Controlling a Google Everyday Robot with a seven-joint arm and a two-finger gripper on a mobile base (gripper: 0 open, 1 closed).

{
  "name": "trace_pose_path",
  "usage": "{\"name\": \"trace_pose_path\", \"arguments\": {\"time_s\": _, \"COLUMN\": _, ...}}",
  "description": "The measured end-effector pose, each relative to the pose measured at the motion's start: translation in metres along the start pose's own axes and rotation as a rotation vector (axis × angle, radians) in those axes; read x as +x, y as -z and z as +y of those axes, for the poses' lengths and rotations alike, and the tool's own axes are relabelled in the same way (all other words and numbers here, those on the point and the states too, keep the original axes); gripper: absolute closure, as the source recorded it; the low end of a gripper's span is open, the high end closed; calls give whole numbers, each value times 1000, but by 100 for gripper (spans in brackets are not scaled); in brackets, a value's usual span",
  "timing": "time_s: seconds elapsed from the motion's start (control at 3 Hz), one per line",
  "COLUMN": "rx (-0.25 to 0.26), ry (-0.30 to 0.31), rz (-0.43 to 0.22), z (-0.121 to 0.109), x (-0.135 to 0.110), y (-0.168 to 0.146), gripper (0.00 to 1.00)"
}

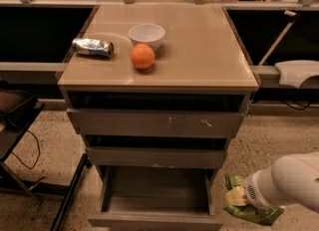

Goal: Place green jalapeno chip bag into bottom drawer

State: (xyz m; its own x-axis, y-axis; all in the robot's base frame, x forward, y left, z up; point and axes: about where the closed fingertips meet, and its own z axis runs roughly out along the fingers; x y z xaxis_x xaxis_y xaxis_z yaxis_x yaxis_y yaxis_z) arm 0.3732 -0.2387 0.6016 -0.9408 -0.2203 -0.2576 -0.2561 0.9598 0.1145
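Gripper (238, 198), low and just off the right side of the bottom drawer (154, 193), is clamped on the green jalapeno chip bag (251, 215), which hangs crumpled around and below its tip. The bag sits outside the drawer, beside its right wall and near its front corner, clear of the floor as far as can be seen. Its long axis cannot be made out, since the foil is bunched in the grip.

The drawer is pulled out with its bare inside showing, and it lies to the left of the bag. The coming move therefore looks like a sideways carry to the left over the right wall, then a release. The white arm (291, 182) reaches in from the right of the drawer. Above it are the two other drawers, and higher up, well apart from the bag, an orange (142, 56), a white bowl (147, 35) and a crushed can (93, 47).
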Motion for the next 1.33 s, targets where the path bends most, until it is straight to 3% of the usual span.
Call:
{"name": "trace_pose_path", "arguments": {"time_s": 0.33, "rx": 15, "ry": -31, "rz": -5, "z": -22, "x": 1, "y": -72, "gripper": 100}}
{"name": "trace_pose_path", "arguments": {"time_s": 0.67, "rx": -14, "ry": -137, "rz": -35, "z": -70, "x": -16, "y": -126, "gripper": 100}}
{"name": "trace_pose_path", "arguments": {"time_s": 1.0, "rx": -65, "ry": -168, "rz": -62, "z": -81, "x": -41, "y": -159, "gripper": 100}}
{"name": "trace_pose_path", "arguments": {"time_s": 1.33, "rx": -50, "ry": -191, "rz": -84, "z": -82, "x": -36, "y": -159, "gripper": 100}}
